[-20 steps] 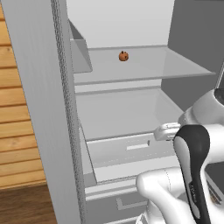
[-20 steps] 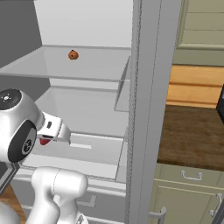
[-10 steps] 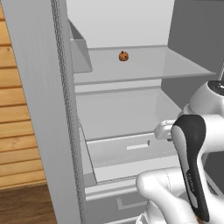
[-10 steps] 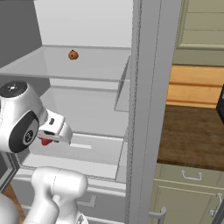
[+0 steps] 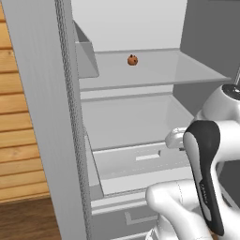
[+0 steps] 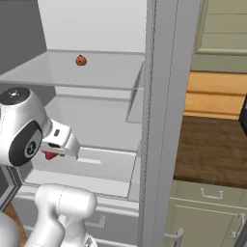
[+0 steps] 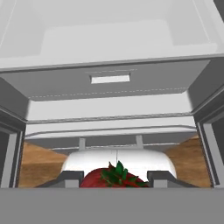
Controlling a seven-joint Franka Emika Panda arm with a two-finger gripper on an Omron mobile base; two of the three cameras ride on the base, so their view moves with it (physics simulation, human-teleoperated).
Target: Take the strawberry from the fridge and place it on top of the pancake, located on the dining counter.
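Left base view, from the left: wood-plank wall (image 5: 18, 140), then open fridge (image 5: 56, 122) with door edge upright, bin (image 5: 86, 58) on the inside wall, orange-brown ball (image 5: 132, 60) alone on the upper shelf (image 5: 187, 70), pale drawer (image 5: 140, 164) below, white arm at lower right.

Right base view, from the left: arm's round joint, gripper (image 6: 54, 153) just in front of the drawer front, strawberry (image 6: 49, 155) red beneath the hand, then right door edge of the fridge, then dining counter (image 6: 217, 149) with dark wood top at far right.

Hand view: fingers (image 7: 72, 178) pinching the strawberry between them, green leaves up, berry held clear of the shelves, drawer and shelves ahead.
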